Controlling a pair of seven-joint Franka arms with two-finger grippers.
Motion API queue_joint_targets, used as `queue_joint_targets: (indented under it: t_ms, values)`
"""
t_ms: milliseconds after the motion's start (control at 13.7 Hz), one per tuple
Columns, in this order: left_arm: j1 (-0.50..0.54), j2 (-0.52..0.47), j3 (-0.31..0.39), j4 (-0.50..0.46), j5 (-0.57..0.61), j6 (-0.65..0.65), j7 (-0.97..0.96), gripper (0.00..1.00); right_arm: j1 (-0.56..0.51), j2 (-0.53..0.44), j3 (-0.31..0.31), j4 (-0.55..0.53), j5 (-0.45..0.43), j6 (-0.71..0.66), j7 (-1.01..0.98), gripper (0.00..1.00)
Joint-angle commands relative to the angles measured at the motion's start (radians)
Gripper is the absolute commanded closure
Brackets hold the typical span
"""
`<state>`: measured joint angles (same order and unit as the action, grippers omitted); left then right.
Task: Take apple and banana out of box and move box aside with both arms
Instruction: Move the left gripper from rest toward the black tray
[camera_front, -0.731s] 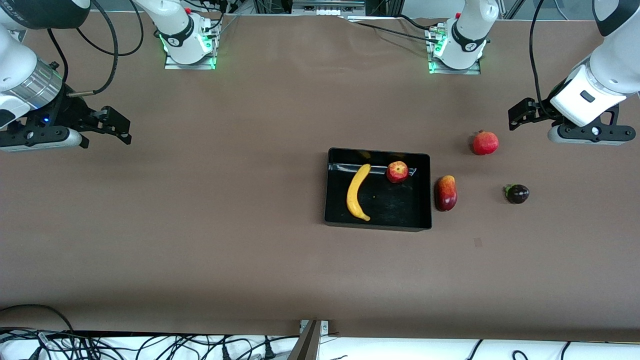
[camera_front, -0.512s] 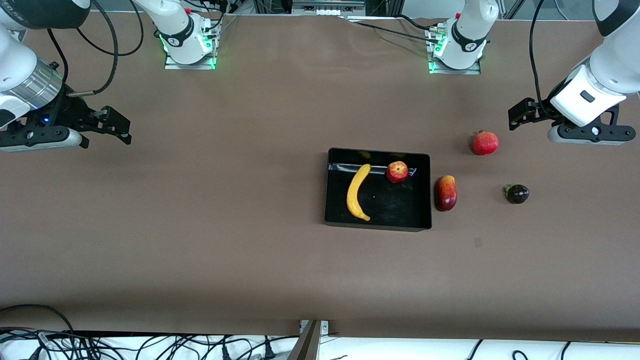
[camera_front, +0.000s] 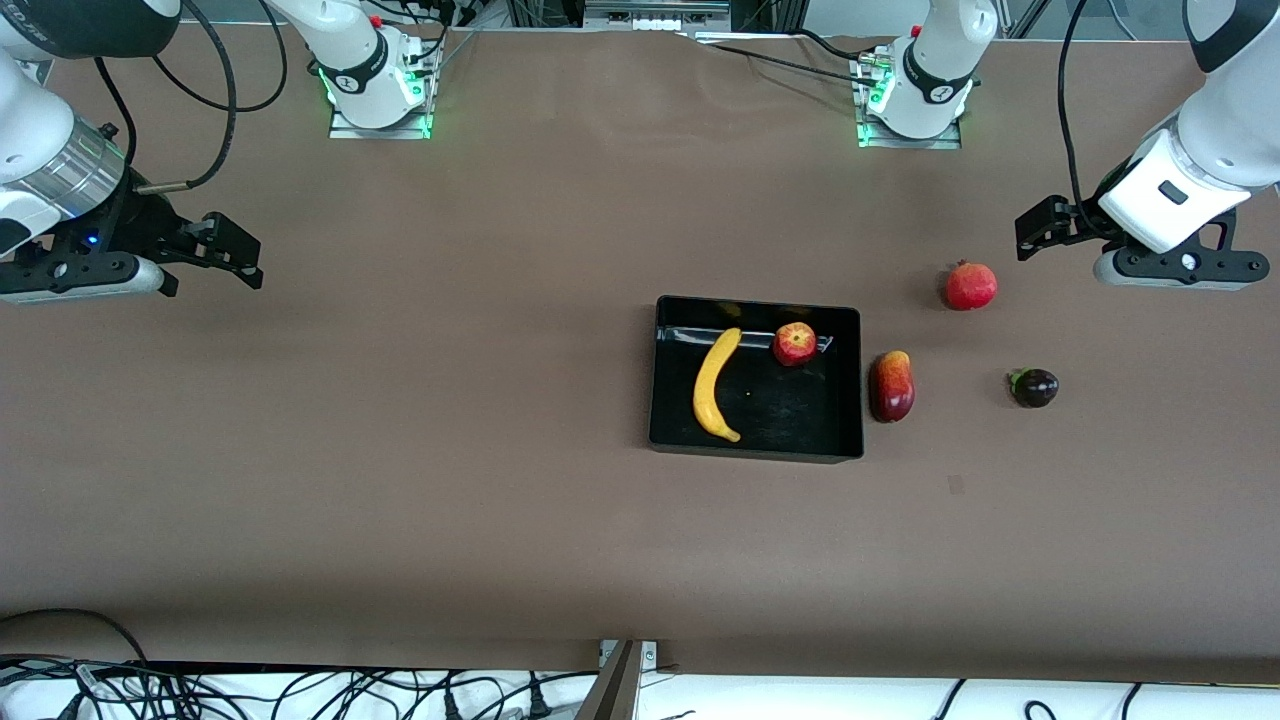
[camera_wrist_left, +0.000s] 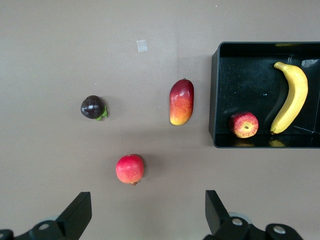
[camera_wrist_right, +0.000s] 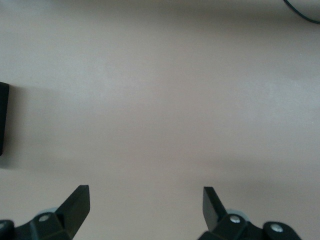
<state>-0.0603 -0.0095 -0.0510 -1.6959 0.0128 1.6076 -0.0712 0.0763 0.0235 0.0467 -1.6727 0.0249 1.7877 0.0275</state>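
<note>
The left gripper (camera_front: 1037, 228) hangs with its jaws wide open and empty over bare worktop (camera_front: 400, 480) at the left arm's end, close to a red pomegranate (camera_front: 971, 286). The right gripper (camera_front: 232, 252) hangs with its jaws equally open and empty over the right arm's end of the worktop, well apart from everything. The black box (camera_front: 756, 452) sits toward the left arm's side of the middle, so the left gripper is clearly the nearer one. Inside it, the apple (camera_front: 795, 343) lies in the corner toward the left arm and the robot bases, and the banana (camera_front: 716, 384) lies beside it toward the right arm, its long axis running from the bases toward the front camera, parallel to the box's short walls. A mango (camera_front: 891, 386) lies just outside the box wall on the left arm's side, between that gripper and the apple, and a small dark fruit (camera_front: 1034, 387) sits farther out. Compared with the earlier frames, the left gripper has shifted only slightly; the right gripper, box and fruit are unchanged
</note>
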Motion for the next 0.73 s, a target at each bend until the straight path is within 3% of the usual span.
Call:
queue_joint_targets:
  t_ms: [0,365,658]
  values:
    - [0.002,0.005,-0.022,0.024,-0.025,-0.038,0.005,0.00,-0.004,-0.002,0.008,0.013,-0.008,-0.016,0.000,0.00]
    - [0.002,0.020,-0.084,0.024,-0.027,-0.038,-0.002,0.00,-0.001,-0.004,0.013,0.013,-0.008,-0.014,0.002,0.00]
    - [-0.024,0.123,-0.095,0.068,-0.060,-0.037,-0.013,0.00,-0.001,-0.004,0.013,0.013,-0.010,-0.016,0.002,0.00]
